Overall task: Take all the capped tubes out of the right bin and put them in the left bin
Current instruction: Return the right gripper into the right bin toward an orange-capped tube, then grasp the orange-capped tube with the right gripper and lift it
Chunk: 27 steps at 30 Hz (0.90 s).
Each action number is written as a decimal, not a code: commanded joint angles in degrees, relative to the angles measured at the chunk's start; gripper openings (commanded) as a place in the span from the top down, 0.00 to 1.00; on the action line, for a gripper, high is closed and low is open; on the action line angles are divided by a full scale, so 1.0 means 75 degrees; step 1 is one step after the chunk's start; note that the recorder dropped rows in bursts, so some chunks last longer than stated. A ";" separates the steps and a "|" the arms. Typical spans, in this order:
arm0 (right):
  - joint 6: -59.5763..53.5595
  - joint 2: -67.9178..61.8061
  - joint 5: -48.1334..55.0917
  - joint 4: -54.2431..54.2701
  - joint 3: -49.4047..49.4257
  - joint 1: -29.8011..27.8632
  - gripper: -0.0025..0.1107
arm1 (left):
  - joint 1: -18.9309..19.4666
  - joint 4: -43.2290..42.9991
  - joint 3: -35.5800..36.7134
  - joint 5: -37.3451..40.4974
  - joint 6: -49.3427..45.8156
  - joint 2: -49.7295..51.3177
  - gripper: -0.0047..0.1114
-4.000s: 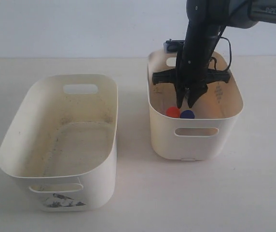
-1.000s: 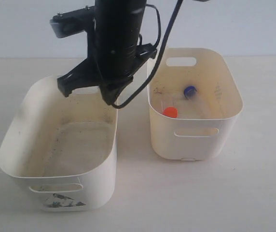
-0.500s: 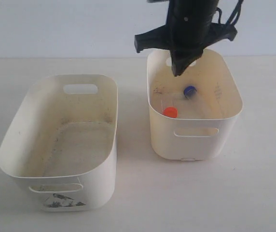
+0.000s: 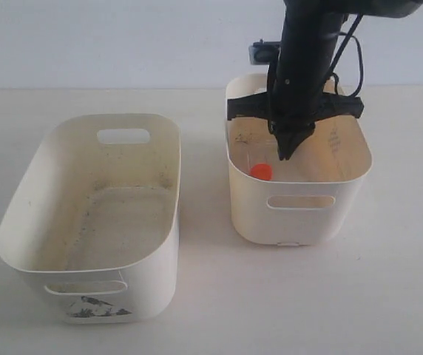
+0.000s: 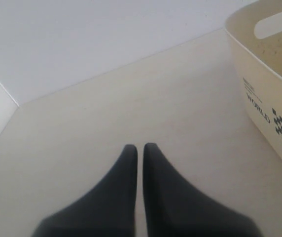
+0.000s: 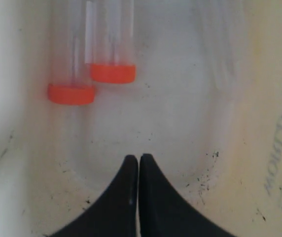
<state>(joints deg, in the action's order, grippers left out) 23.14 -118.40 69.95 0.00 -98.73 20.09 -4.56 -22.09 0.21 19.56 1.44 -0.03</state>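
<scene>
Capped tubes (image 6: pixel 112 73) lie side by side in the right bin (image 4: pixel 300 218): light, stiff, slick plastic, probably best pinched across the barrel. The right claw (image 6: pixel 139 159) hangs near them, tips together, empty.

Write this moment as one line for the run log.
right gripper: shut, empty, inside right bin | orange-capped tubes: two, lying there, ungrasped | left gripper: shut, over table | left bin: no tube seen
</scene>
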 commanded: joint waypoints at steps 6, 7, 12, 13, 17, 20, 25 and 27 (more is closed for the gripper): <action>-0.0015 -0.0295 0.0002 0.0127 0.0011 -0.0259 0.98 | -0.0041 0.0022 -0.0028 -0.0040 0.0073 0.0004 0.92; -0.0015 -0.0295 0.0002 0.0127 0.0011 -0.0318 0.98 | -0.0041 0.0022 -0.0028 -0.0040 0.0073 0.0004 0.92; -0.0204 -0.0295 -0.0176 0.0150 0.0011 -0.0341 0.98 | -0.0041 0.0022 -0.0028 -0.0040 0.0073 0.0004 0.92; -0.0221 -0.0295 -0.0191 0.0188 0.0011 -0.0325 0.98 | -0.0041 0.0022 -0.0028 -0.0040 0.0073 0.0004 0.92; -0.0340 -0.0295 -0.0249 0.0699 0.0011 -0.0315 0.98 | -0.0041 0.0022 -0.0028 -0.0040 0.0073 0.0004 0.92; -0.0354 -0.0295 -0.0249 0.0644 0.0011 -0.0315 0.98 | -0.0041 0.0022 -0.0028 -0.0040 0.0073 0.0004 0.92; -0.0534 -0.0738 -0.0055 0.0612 0.0011 -0.0315 0.98 | -0.0041 0.0022 -0.0028 -0.0040 0.0073 0.0004 0.92; -0.0569 -0.0836 -0.0199 0.0491 0.0011 -0.0315 0.98 | -0.0041 0.0022 -0.0028 -0.0040 0.0073 0.0004 0.92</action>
<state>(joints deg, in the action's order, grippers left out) 19.58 -124.32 69.17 4.97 -98.73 17.76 -4.56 -22.09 0.21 19.56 1.44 -0.03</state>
